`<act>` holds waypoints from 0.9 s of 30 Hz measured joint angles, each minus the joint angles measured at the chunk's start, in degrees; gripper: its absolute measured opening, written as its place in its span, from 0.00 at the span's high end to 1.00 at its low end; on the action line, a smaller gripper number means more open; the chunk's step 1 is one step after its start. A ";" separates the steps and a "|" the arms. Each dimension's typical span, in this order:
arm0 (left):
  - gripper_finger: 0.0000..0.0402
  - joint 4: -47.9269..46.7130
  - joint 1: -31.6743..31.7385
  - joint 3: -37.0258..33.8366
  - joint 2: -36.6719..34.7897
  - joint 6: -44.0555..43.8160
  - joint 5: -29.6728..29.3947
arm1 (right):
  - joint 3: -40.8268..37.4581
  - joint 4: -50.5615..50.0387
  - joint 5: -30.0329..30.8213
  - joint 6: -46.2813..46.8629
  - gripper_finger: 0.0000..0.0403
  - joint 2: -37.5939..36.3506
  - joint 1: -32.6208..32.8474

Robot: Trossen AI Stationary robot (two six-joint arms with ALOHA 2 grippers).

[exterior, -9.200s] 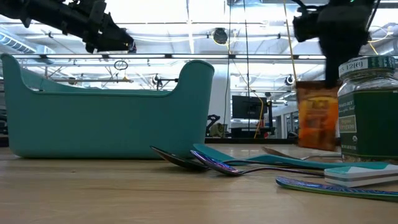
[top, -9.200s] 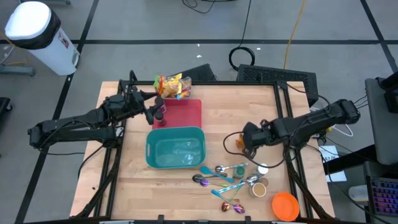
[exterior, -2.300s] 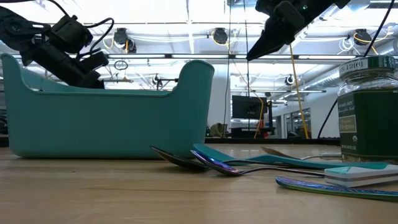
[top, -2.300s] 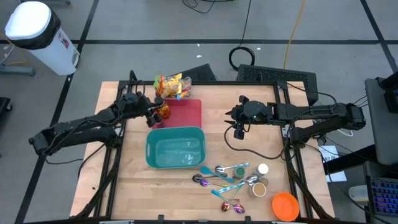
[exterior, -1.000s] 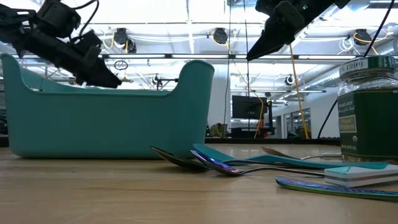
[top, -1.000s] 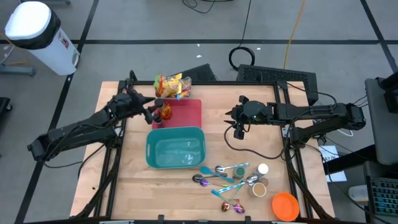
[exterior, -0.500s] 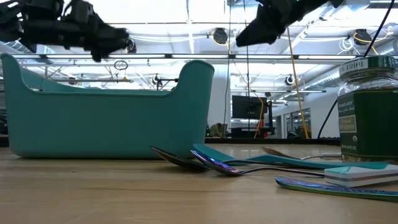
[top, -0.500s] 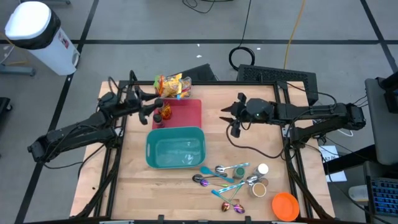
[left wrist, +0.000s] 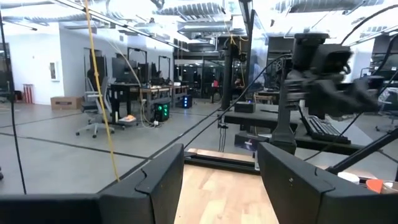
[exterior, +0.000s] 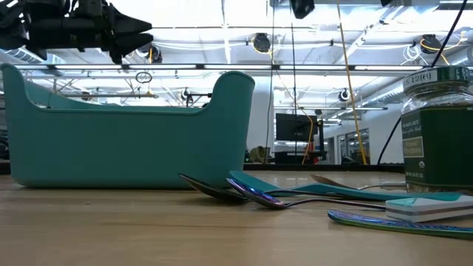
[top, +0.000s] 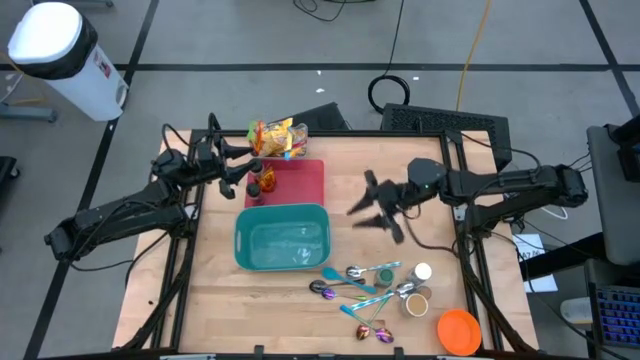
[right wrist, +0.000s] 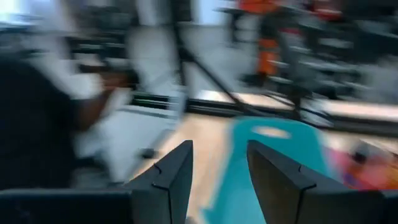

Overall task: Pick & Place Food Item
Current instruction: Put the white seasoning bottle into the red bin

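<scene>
My left gripper [top: 240,172] hangs with jaws parted and empty well above the small orange food item [top: 266,183] standing on the red mat [top: 300,180]; item lies toward table centre from the jaws, long axis upright as far as I can tell; teal bin [top: 283,238] just below the mat in the high view; right gripper [top: 375,208] open, empty, well apart; I judge left arm nearer, but neither arm needs to take it now.

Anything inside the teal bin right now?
From the high view, the teal bin looks empty: only its glossy floor shows. In the low view its near wall hides the inside, so nothing more can be checked there.
</scene>
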 joint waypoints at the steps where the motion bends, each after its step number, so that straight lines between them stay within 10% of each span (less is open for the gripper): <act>1: 0.47 0.00 0.00 0.00 0.00 0.00 0.00 | 0.01 0.91 -2.86 -0.29 0.64 0.15 0.56; 6: 0.47 0.00 0.00 0.00 0.00 0.00 -0.02 | 0.01 6.56 -4.80 3.77 0.64 0.26 5.98; 10: 0.47 -0.03 0.00 0.00 0.00 -1.22 0.00 | 1.48 1.93 9.53 2.63 0.57 0.52 13.85; 17: 0.47 -1.30 -0.01 0.00 0.00 -1.29 -0.02 | 14.97 -36.39 42.27 15.58 0.30 3.13 28.34; 27: 0.47 -1.83 -0.02 0.00 0.00 -1.25 -0.04 | 21.19 -76.43 35.58 65.46 0.23 8.70 34.78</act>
